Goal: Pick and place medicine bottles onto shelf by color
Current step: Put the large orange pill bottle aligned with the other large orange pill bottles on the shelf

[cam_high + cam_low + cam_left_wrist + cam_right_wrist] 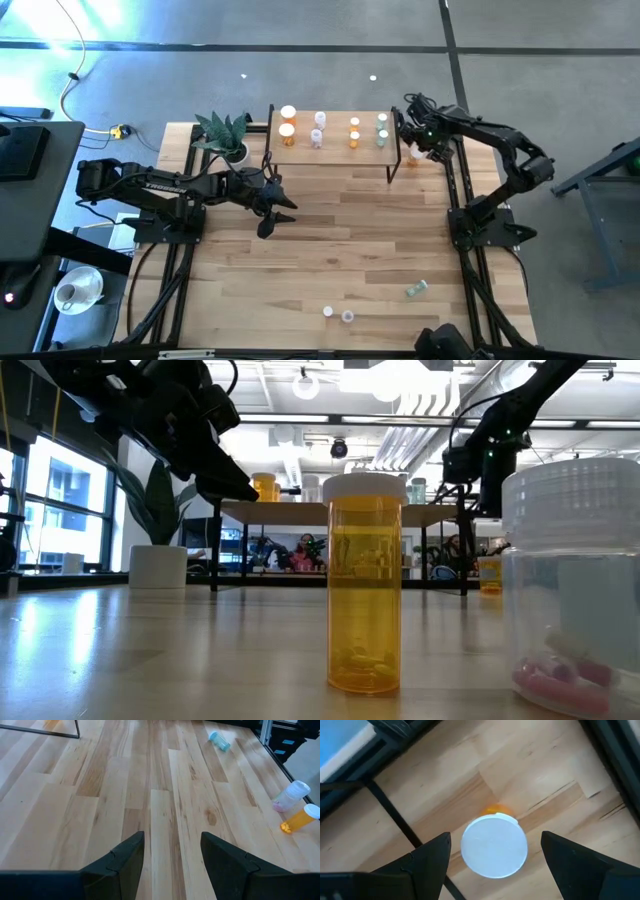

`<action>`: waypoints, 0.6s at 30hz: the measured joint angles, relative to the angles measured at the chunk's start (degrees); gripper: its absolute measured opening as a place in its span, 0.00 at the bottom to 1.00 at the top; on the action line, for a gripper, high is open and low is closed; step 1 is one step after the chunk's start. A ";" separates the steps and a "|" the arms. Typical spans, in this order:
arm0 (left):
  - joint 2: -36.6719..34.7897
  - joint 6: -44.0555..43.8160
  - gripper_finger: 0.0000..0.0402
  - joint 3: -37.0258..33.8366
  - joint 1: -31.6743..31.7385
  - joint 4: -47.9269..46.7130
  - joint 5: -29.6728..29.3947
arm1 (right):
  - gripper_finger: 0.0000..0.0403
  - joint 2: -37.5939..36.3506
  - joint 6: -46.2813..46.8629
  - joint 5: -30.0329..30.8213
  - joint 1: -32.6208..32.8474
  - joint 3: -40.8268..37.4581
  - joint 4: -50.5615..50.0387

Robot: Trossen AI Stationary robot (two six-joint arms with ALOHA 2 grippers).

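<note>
Directly below your right end effector (pixel 492 857), wide open and empty, an orange bottle (pixel 494 845) stands upright, white cap centred between the fingers, beside the shelf (pixel 335 150).

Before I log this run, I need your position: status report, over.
Right gripper open, directly above an orange bottle beside the shelf. Left gripper open, empty, mid-table. Three bottles left near the table's front edge. Nothing in the way.
</note>
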 joint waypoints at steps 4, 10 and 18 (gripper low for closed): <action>0.00 -0.04 0.46 0.00 0.00 0.00 0.00 | 0.75 0.01 0.31 -1.86 -0.16 -1.92 3.45; 0.00 -0.26 0.46 0.00 0.00 0.00 0.00 | 0.75 0.01 0.29 -1.96 -0.20 -1.96 3.11; 0.00 -0.48 0.46 0.00 -0.02 0.00 0.00 | 0.75 0.01 -0.10 -1.49 0.23 -1.98 2.24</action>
